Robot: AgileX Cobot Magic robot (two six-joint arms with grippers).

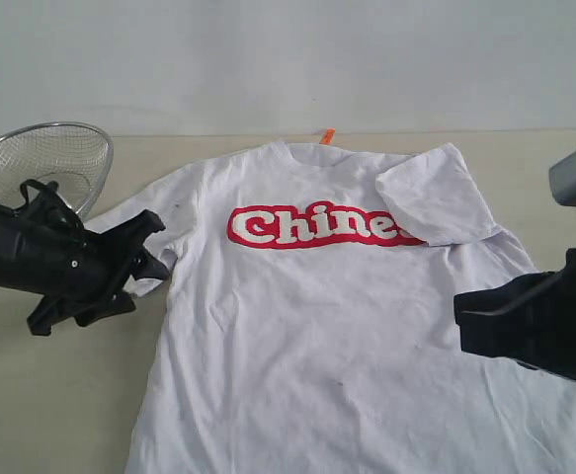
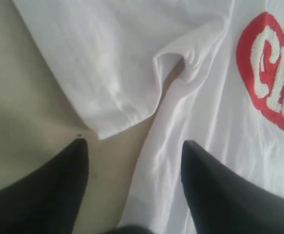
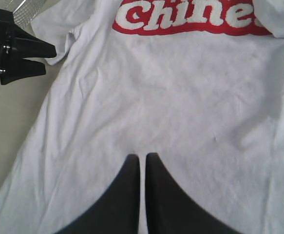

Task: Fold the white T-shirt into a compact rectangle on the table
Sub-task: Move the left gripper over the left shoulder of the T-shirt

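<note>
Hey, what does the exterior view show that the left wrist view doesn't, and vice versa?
Only the exterior view: the wire basket, the orange neck tag, the sleeve folded onto the chest, and the shut right gripper. Only the left wrist view: the crease at the armpit, close up. Both: the white T-shirt, its red lettering, the table, the flat sleeve, and the open left gripper.

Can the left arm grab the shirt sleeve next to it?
Probably yes. The left gripper is open, the sleeve lies flat on the table just ahead of it, and nothing sits in between.
</note>
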